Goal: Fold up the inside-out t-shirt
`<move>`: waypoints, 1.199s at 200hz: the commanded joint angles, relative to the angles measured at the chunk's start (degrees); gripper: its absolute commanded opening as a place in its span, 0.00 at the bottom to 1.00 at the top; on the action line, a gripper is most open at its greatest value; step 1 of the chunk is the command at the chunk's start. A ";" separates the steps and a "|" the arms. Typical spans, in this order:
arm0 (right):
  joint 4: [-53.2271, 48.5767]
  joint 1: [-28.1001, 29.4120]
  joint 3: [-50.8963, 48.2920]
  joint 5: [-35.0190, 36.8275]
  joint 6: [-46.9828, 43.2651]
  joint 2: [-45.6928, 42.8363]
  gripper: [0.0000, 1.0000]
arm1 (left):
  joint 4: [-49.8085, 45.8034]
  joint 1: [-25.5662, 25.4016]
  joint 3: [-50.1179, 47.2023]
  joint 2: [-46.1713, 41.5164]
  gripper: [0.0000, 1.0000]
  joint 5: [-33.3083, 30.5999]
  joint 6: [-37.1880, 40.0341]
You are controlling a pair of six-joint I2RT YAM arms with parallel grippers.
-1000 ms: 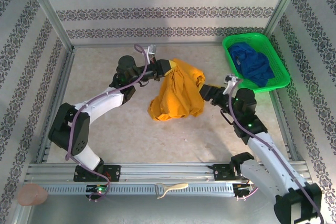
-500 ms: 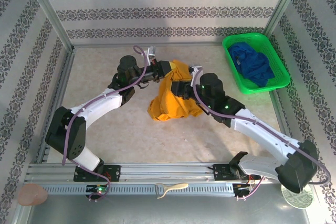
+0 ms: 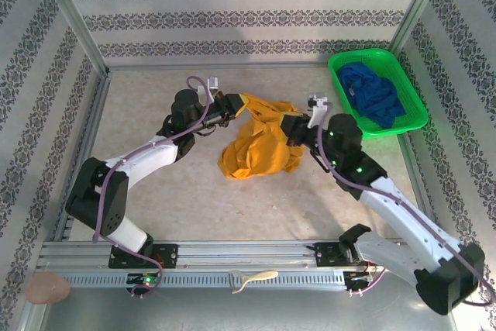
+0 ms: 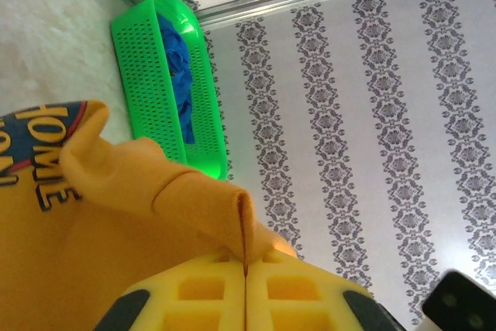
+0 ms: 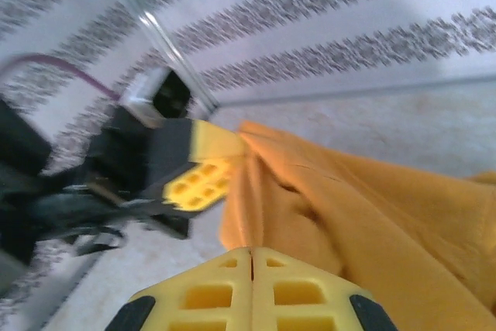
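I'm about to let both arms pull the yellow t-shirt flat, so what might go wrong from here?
1. The left hand pinches only a thin fold of the mustard-yellow cotton t-shirt at its fingertips; a pull may slip it free.
2. The right hand is shut at the shirt's edge, but I cannot tell whether cloth is caught; it might come away empty.
3. The shirt lies bunched, so it may twist rather than spread.

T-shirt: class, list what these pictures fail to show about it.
- Left wrist view: t-shirt print cut off by the left edge and folds.
- Top view: bunched, so its outline cannot be traced.
- Right wrist view: blurred; right pincer grip on cloth unclear.
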 commanded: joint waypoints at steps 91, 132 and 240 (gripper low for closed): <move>19.14 -7.94 -7.78 -13.93 10.39 2.35 0.00 | -20.82 -4.92 -2.89 -10.82 0.67 -3.93 33.68; 19.09 -8.73 -8.36 -14.42 11.04 2.12 0.00 | -33.95 -12.00 -0.12 -9.71 0.69 -17.44 51.35; 19.09 -8.12 -7.95 -15.94 12.45 2.03 0.00 | -28.33 -12.07 11.04 6.48 0.77 -15.07 53.85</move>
